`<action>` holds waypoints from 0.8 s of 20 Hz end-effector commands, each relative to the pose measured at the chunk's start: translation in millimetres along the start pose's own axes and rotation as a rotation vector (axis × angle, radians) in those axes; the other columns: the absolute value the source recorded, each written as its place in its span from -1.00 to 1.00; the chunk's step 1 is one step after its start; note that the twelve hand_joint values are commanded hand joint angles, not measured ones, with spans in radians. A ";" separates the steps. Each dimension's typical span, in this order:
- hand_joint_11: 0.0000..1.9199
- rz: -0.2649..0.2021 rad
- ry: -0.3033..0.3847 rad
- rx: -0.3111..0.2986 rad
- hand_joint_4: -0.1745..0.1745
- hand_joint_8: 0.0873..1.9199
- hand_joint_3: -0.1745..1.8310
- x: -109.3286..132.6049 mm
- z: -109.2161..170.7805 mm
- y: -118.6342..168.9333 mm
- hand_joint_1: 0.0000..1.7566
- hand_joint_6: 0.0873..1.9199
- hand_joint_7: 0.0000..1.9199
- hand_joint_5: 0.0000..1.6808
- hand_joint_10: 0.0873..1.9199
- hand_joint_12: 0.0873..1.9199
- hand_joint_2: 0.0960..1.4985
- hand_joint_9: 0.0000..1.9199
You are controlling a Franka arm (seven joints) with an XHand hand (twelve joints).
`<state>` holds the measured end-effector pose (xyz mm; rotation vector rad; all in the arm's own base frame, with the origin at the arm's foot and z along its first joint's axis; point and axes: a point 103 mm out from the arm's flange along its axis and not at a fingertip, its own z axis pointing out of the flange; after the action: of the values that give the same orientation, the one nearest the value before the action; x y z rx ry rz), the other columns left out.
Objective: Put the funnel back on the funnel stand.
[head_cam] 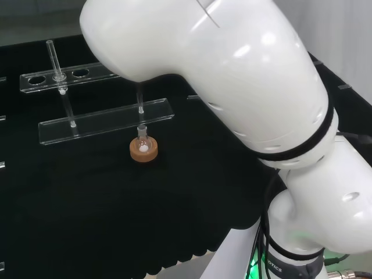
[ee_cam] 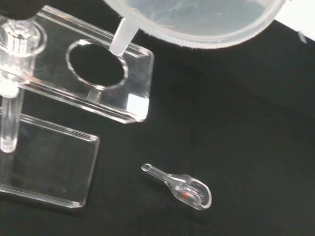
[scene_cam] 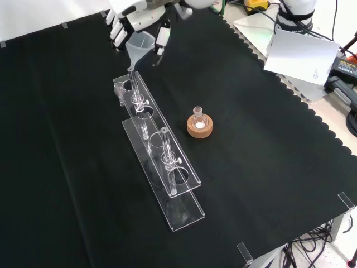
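Front view: your hand [scene_cam: 134,19], fingers curled round the funnel [scene_cam: 139,47], holds it above the far end of the clear funnel stand [scene_cam: 162,162], near the cloth's far edge. Wrist view: the spout [ee_cam: 120,39] hangs at the end hole's [ee_cam: 96,64] rim; centre it before lowering. The arm's link hides the hand in the head view

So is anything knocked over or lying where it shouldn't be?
One thing: a small clear scoop lies on its side on the black cloth beside the funnel stand, with something red inside. Nothing looks spilled or broken. The hand holds the funnel above the stand.
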<state>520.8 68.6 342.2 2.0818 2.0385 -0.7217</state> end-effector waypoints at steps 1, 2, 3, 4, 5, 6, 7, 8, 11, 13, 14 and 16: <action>-0.21 -0.033 0.006 0.005 -0.05 -0.39 -0.34 10.5 5.3 9.8 -0.16 -0.35 -0.21 -0.07 -0.75 0.19 0.05 0.17; -0.21 -0.034 0.005 0.006 -0.05 -0.39 -0.34 11.0 6.3 10.7 -0.16 -0.35 -0.21 -0.07 -0.75 0.19 0.05 0.17; -0.21 -0.035 0.005 0.008 -0.05 -0.39 -0.34 11.0 7.3 11.4 -0.16 -0.34 -0.21 -0.07 -0.75 0.19 0.05 0.17; -0.21 -0.034 0.006 0.011 -0.05 -0.39 -0.34 10.4 8.4 12.2 -0.16 -0.34 -0.21 -0.07 -0.75 0.19 0.05 0.17; -0.20 -0.033 0.006 0.012 -0.04 -0.39 -0.34 9.9 9.2 12.8 -0.16 -0.34 -0.21 -0.07 -0.75 0.19 0.05 0.17; -0.20 -0.033 0.007 0.012 -0.04 -0.39 -0.34 9.7 9.7 13.3 -0.16 -0.34 -0.21 -0.07 -0.75 0.19 0.05 0.17; -0.20 -0.034 0.008 0.013 -0.04 -0.39 -0.34 9.4 10.5 13.8 -0.16 -0.34 -0.21 -0.07 -0.75 0.19 0.05 0.17; -0.20 -0.034 0.009 0.015 -0.04 -0.39 -0.34 9.5 11.5 14.3 -0.16 -0.34 -0.21 -0.07 -0.75 0.19 0.05 0.17; -0.20 -0.038 0.013 0.029 -0.04 -0.38 -0.34 9.8 17.2 16.3 -0.16 -0.34 -0.21 -0.07 -0.75 0.19 0.05 0.17; -0.20 -0.042 0.016 0.040 -0.04 -0.38 -0.34 11.6 22.0 18.0 -0.16 -0.34 -0.21 -0.07 -0.75 0.19 0.05 0.17; -0.20 -0.044 0.015 0.045 -0.04 -0.38 -0.34 12.8 24.2 19.1 -0.16 -0.34 -0.21 -0.07 -0.75 0.19 0.05 0.17; -0.20 -0.047 0.015 0.056 -0.04 -0.38 -0.34 14.7 28.6 21.5 -0.16 -0.34 -0.21 -0.07 -0.75 0.19 0.05 0.17</action>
<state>532.8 67.6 316.2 2.0785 2.0909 -0.7582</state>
